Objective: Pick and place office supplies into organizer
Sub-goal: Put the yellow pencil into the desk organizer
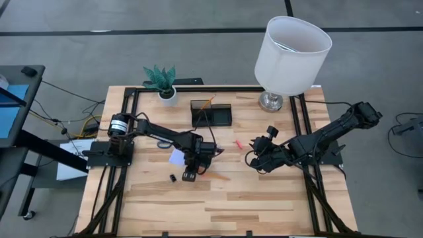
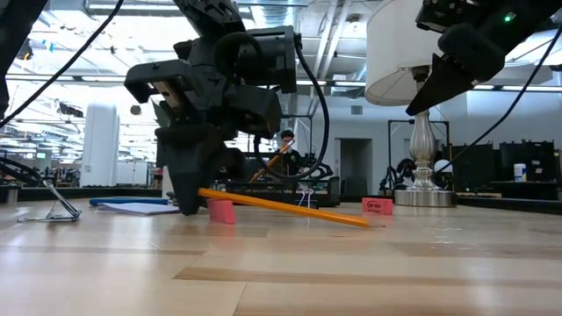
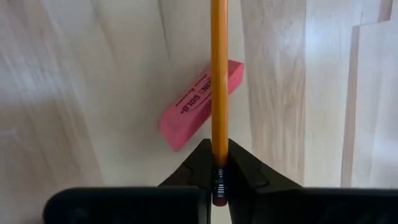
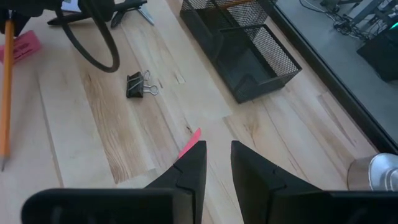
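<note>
An orange pencil [image 3: 218, 74] runs straight out from between the fingers of my left gripper [image 3: 217, 149], which is shut on it near the table's middle [image 1: 190, 173]. The pencil crosses over a pink eraser [image 3: 199, 102] lying flat on the wood. A lavender note pad [image 1: 176, 157] and a small black clip [image 1: 171, 177] lie beside that gripper. The black mesh organizer [image 1: 211, 114] stands at the far middle. My right gripper [image 4: 217, 162] hangs open above the table to the right [image 1: 254, 158], over a small pink-red piece [image 4: 189, 144]. My left gripper pinches the pencil's eraser end [image 3: 218, 171], at the metal band, between its two fingers [image 3: 245, 165]. The fingers come steeply from above, in line with the pencil. The held end is raised while the point [image 2: 364, 225] rests on the table, so the pencil slants.
A white pot with a green plant [image 1: 162, 82] and a lamp with a white shade [image 1: 291, 49] stand along the far edge. A binder clip [image 4: 140, 84] lies between the organizer and the pencil. A second pink eraser [image 2: 378, 206] lies right of centre.
</note>
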Tool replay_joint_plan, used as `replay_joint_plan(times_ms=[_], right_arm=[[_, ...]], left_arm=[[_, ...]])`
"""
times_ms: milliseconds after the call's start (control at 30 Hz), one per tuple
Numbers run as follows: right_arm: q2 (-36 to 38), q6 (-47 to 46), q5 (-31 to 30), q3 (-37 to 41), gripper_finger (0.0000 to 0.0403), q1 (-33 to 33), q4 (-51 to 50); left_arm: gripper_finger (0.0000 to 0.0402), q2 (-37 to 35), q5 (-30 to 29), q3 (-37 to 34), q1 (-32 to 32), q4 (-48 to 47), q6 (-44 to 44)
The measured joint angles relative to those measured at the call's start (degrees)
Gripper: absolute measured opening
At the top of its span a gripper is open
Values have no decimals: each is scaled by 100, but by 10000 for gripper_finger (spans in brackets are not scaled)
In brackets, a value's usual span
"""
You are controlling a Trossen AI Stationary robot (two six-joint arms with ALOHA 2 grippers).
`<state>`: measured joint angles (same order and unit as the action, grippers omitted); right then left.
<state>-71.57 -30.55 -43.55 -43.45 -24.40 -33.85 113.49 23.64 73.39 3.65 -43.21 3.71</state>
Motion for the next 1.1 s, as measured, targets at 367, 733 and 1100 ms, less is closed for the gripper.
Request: replay_joint_plan(times_ms=[367, 733, 1100], right_arm=[[0, 0, 0, -1, 67, 0, 0], [0, 0, 0, 0, 67, 0, 0], [0, 0, 0, 0, 67, 0, 0]], left_arm=[[7, 0, -102, 4, 101, -122, -194], [7, 2, -978, 622, 297, -951, -69], [7, 2, -2516, 1388, 510, -1939, 1]])
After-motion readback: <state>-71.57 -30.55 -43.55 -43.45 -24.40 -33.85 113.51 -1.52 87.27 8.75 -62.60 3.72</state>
